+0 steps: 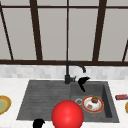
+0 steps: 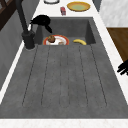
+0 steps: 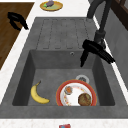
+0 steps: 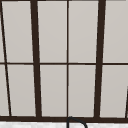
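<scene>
My right hand hovers over the back of the sink basin, just right of the black faucet. Its fingers are stretched out, its thumb points down, and it holds nothing. In the side views the right hand sits close beside the faucet base; contact is unclear. Below it, a red-rimmed white plate with food scraps lies on the basin floor, with a banana beside it. My left hand floats at the sink's front edge, off the counter, relaxed and holding nothing.
A large red sphere covers the sink's front edge in the front view. The ribbed drainboard forms the sink's left half. A yellow-green plate rests on the left counter, a small red packet on the right. A window is behind.
</scene>
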Controlling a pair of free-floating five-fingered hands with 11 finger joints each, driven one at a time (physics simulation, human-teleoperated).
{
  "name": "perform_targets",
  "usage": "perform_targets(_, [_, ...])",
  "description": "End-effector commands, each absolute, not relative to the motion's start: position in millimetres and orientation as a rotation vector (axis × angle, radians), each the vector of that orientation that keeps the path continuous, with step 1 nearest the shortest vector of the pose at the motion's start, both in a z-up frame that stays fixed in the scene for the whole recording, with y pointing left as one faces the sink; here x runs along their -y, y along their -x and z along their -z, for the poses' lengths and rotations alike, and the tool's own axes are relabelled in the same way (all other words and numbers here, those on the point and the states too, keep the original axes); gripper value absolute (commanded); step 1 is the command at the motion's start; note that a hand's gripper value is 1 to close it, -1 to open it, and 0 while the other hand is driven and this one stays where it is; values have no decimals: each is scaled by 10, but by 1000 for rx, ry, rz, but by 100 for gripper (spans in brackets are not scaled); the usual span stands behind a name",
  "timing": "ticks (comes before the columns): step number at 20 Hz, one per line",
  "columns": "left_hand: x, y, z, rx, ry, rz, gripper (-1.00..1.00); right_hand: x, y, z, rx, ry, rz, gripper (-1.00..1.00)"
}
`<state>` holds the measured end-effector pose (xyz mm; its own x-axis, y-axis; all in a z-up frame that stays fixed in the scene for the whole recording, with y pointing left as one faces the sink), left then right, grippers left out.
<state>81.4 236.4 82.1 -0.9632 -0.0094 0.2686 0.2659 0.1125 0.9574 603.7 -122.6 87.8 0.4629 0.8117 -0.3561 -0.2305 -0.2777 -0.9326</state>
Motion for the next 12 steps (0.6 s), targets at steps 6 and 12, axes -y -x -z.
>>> perform_targets(6, [-2364, -814, -821, 2178, 256, 1948, 0, 1514, -5696, -700, 635, 1358, -1071, -100])
perform_targets(12, [-2364, -814, -821, 2178, 256, 1948, 0, 1578, -5321, -649, 669, 1243, -1043, -100])
